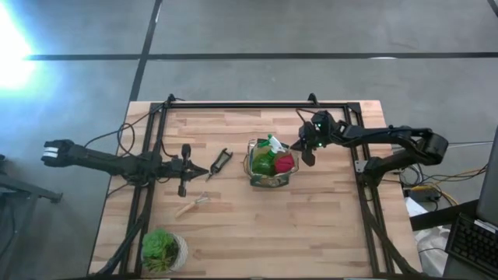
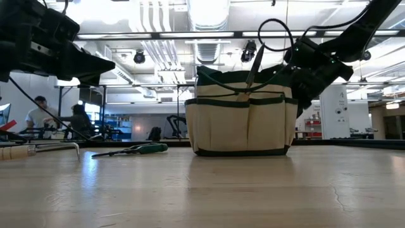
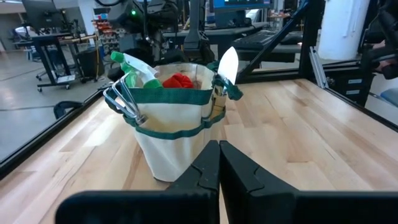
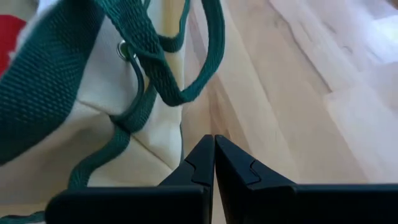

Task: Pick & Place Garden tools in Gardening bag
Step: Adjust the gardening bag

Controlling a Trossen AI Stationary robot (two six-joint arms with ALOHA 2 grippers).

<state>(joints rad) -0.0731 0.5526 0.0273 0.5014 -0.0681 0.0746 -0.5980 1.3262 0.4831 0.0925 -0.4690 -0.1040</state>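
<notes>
Right gripper fully closed, empty, just right of gardening bag at frame centre. Left gripper fully closed, empty, left-centre, beside pruners; wooden-handled tool below.

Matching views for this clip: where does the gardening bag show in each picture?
High view: the gardening bag sits at table centre, the right gripper just beside it.
Low view: centre, standing on the tabletop.
Left wrist view: centre, ahead of the shut left gripper.
Right wrist view: fills the picture's left, close up.
Shared landmark: the bag's green webbing trim.
</notes>
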